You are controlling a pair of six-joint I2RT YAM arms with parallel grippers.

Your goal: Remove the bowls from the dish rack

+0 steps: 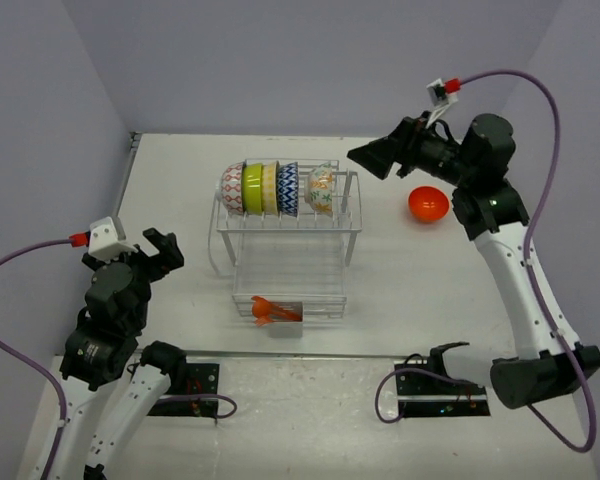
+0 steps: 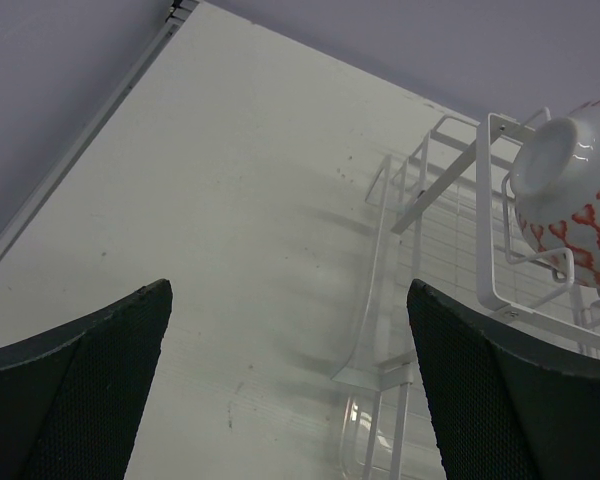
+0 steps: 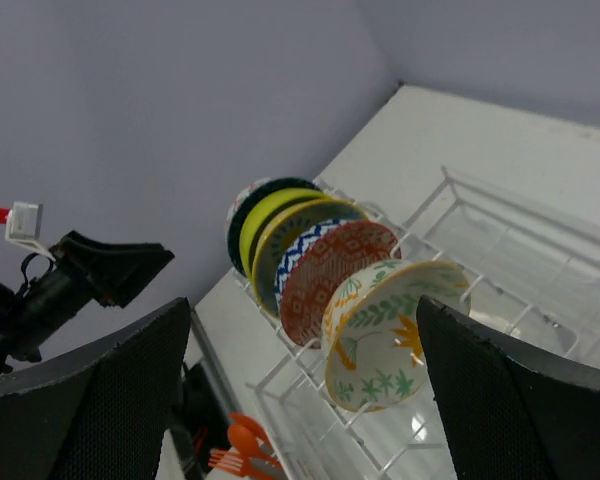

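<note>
The white wire dish rack (image 1: 285, 250) stands mid-table. Its upper shelf holds bowls on edge: red-patterned (image 1: 232, 187), lime green (image 1: 252, 187), cream-yellow (image 1: 270, 187), blue-patterned (image 1: 287, 187) and white floral (image 1: 320, 188). A plain orange bowl (image 1: 427, 204) sits on the table to the right of the rack. My right gripper (image 1: 365, 158) is open and empty, above the rack's right end; its view shows the floral bowl (image 3: 390, 330) nearest. My left gripper (image 1: 165, 245) is open and empty, left of the rack; its view shows the red-patterned bowl (image 2: 575, 200) and the rack's end (image 2: 450, 190).
Orange utensils (image 1: 270, 312) lie in the rack's front holder and also show in the right wrist view (image 3: 242, 450). Purple walls close in the table at the back and both sides. The left arm shows in the right wrist view (image 3: 80, 280).
</note>
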